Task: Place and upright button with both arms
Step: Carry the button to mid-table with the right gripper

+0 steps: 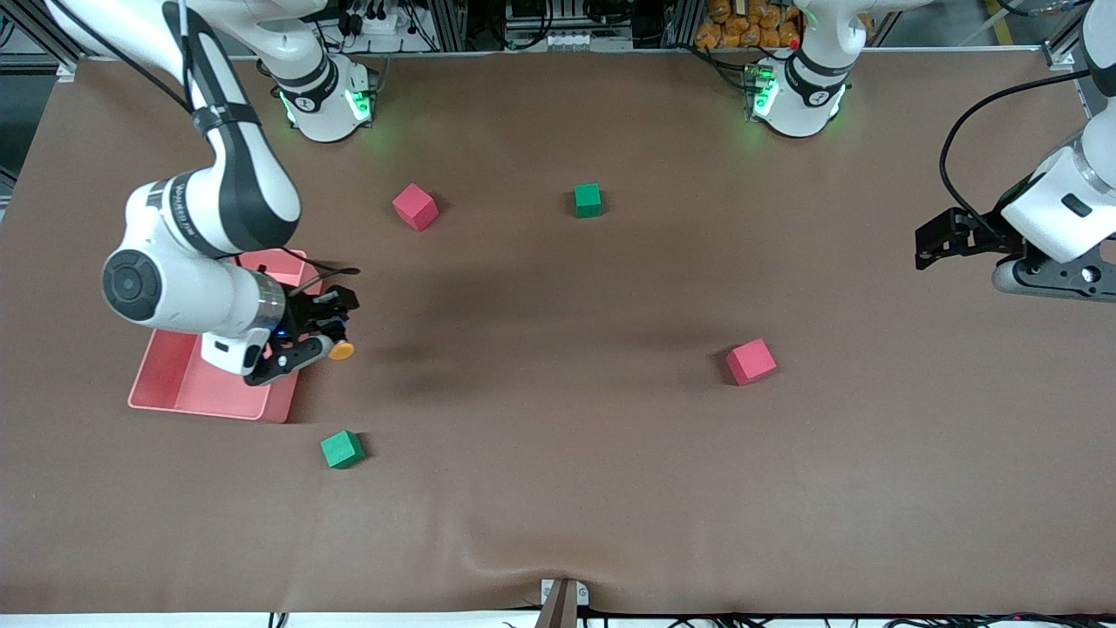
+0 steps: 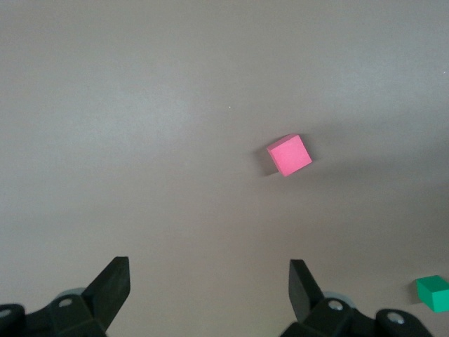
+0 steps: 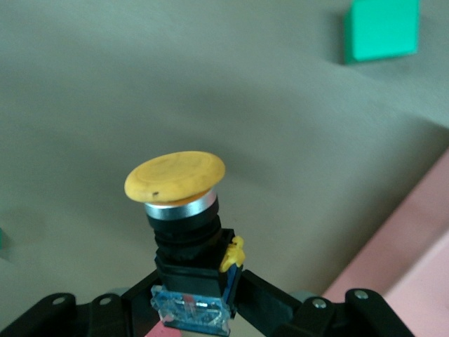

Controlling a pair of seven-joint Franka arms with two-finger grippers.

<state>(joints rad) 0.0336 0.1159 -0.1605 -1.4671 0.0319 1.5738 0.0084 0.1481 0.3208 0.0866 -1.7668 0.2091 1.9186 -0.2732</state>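
right gripper (image 1: 324,342): clenched on button (image 1: 340,351), apparently just over red tray's (image 1: 196,388) edge | left gripper (image 1: 926,244): fingers released, waiting above table (image 1: 558,506), left arm's end

Place: we see a robotics lab or test cell.
Arms: we count two white arms (image 1: 209,201) bolted at green-lit bases (image 1: 327,100) along one table edge.
Table: we note a plain brown cloth (image 1: 558,488) covering the whole top.
Props: we find foam cubes (image 1: 414,207) and a pink tray (image 1: 187,384).
Surroundings: we see aluminium framing, cables and power strips (image 1: 567,39) above the bases.
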